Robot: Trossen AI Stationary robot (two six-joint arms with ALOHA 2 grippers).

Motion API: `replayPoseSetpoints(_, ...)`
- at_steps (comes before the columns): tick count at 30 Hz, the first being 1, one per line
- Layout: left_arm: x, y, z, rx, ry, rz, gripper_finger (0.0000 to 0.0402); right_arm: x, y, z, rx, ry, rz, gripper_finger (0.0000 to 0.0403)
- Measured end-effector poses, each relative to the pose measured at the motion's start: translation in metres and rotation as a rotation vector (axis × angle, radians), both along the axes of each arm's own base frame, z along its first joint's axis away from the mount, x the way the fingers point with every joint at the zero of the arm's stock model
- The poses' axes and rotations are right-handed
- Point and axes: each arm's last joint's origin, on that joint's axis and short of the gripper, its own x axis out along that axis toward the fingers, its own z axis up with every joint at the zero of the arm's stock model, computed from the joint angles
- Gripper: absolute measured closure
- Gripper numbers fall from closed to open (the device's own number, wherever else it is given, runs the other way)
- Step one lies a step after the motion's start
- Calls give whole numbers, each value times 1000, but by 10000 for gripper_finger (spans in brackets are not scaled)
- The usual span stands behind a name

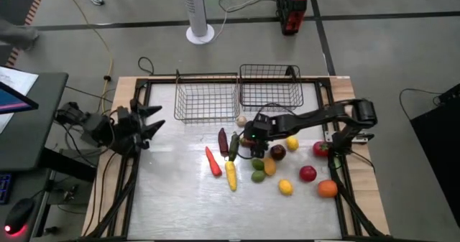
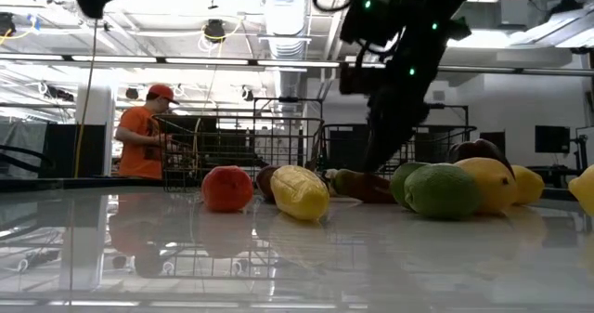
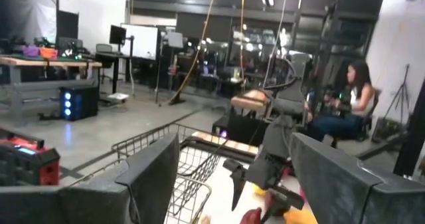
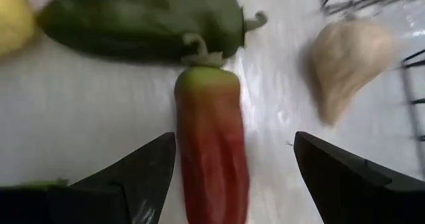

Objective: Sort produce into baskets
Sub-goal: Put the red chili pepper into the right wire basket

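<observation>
The produce lies in a loose cluster mid-table: a long red piece (image 1: 213, 161), a yellow corn (image 1: 231, 175), a long maroon piece (image 1: 223, 140), and several round pieces such as a maroon one (image 1: 277, 153). My right gripper (image 1: 250, 138) is low over the cluster and open. Its fingers (image 4: 136, 177) stand on either side of a long red pepper with a green top (image 4: 211, 137) without touching it. A long green pepper (image 4: 139, 21) lies across just beyond, and a cream garlic bulb (image 4: 345, 58) is beside it. My left gripper (image 1: 149, 121) is moving, part open, in the air at the table's left edge.
The lighter silver basket (image 1: 206, 97) and the darker basket (image 1: 271, 87) stand side by side at the far edge, just beyond my right gripper. Round red (image 1: 307, 174), orange (image 1: 327, 189) and yellow (image 1: 286, 187) pieces lie toward the near right. A person in orange (image 2: 144, 141) stands behind the table.
</observation>
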Motion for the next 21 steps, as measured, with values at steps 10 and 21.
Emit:
replayPoseSetpoints(10, 40, -17, 48, 256, 139, 87, 129, 9, 1, -30, 41, 57, -40, 119)
replayPoseSetpoints(21, 71, -6, 46, 434, 190, 90, 129, 0, -23, -6, 55, -1, -123, 240)
